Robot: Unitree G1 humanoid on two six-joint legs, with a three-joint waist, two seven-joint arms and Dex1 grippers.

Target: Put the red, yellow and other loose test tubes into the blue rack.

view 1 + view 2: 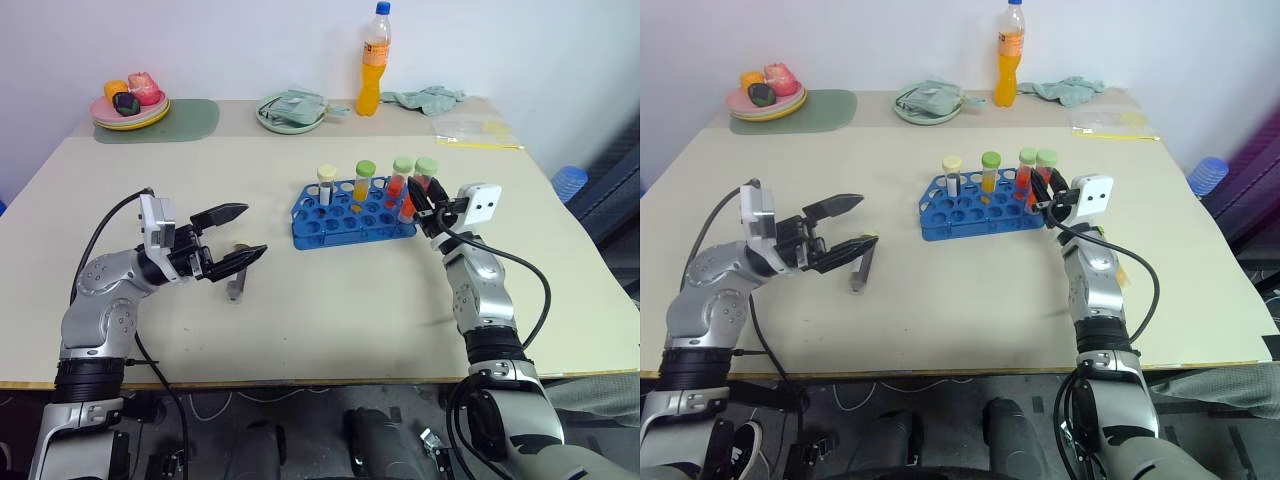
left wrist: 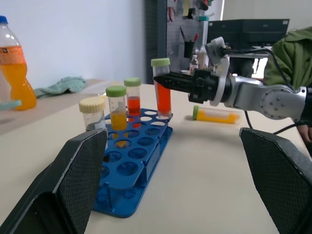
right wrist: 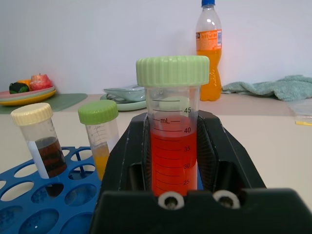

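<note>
At the rack's (image 1: 352, 213) right end, mid-table, my right tool (image 1: 426, 203) pinches the red tube (image 3: 172, 146) upright, so I'd centre it over a hole and lower straight down, left tool (image 1: 237, 238) spread, idle.

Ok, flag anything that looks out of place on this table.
A yellow-filled tube lies on its side on the table beyond the blue rack, not slotted in. A small grey object lies flat under the open left tool. The red tube in the right tool stands upright.
</note>
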